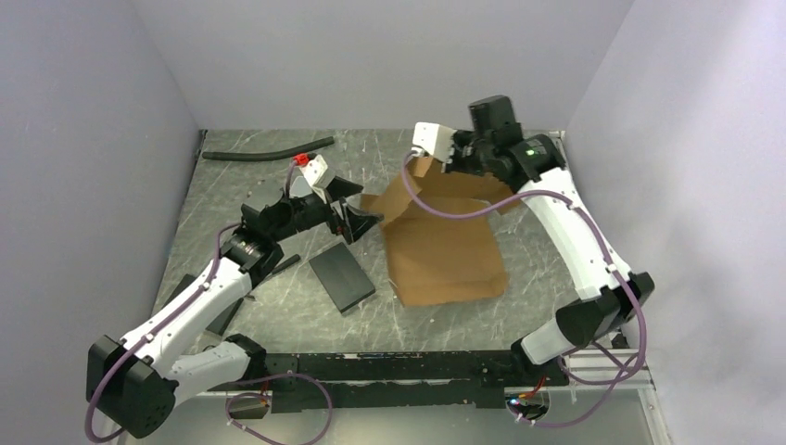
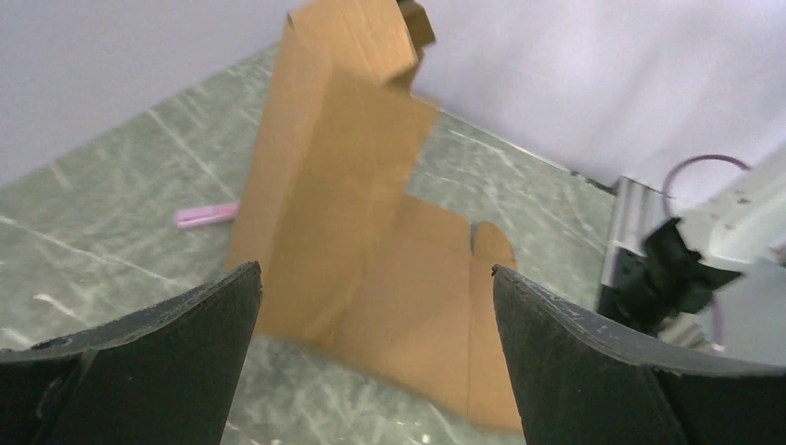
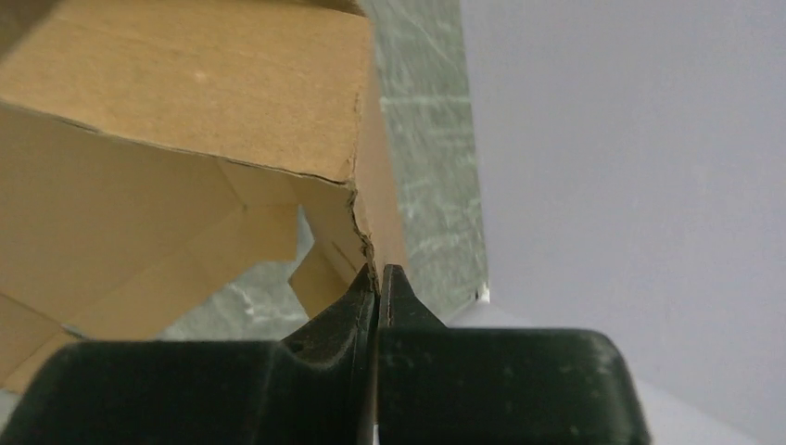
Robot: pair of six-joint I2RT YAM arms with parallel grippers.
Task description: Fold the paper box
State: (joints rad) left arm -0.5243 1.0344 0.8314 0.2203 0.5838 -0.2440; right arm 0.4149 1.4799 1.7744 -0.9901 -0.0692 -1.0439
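Jaws first: your left gripper (image 1: 357, 208) has them spread wide w/ nothing btw them. In the left wrist view the paper box (image 2: 343, 213) stands framed in the gap, apart from both fingers. Your right gripper (image 3: 378, 274) has them pressed together on a thin edge of cardboard, pinching the top corner of a raised panel.

The box sits right of the table's (image 1: 250, 185) middle, toward the far edge. Its main sheet lies flat, and the far panel w/ its side flaps is lifted off the surface by the right pinch. A black slab (image 1: 341, 280) lies just beside the sheet's left edge, near the left arm.

Step in hand, as I read it: stand that far panel up along its crease while the left comes in to fold a side flap. Hold the right pinch steady and don't haul upward, b/c the edge at the jaws looks frayed and could tear. Bring the left in low and square to the flap. Push near the crease, not the free tip, so it bends on the score. Watch the flat sheet, and if it slides or lifts, ease off. Mind the slab on approach. Task looks early imo, w/ no walls locked yet.
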